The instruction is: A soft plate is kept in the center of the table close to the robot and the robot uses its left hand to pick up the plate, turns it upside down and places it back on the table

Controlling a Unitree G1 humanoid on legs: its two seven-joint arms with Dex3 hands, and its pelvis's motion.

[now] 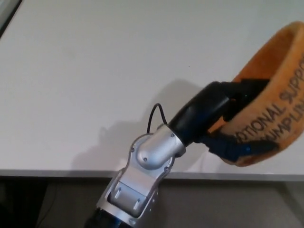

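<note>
The soft orange plate (278,90) with black lettering on its rim hangs in the air at the right, tipped up so its outer side wall faces me. My left hand (228,121) is shut on its rim, black fingers (237,147) inside it, thumb across the outer wall. The silver forearm (142,175) rises from the bottom centre. The plate's inside is partly hidden, and its right part runs off the picture. My right hand does not show.
The white table (95,71) spreads across the whole view, its front edge (57,172) running along the bottom. A thin black cable (156,114) loops off my left wrist. Shadow of arm and plate falls on the table centre.
</note>
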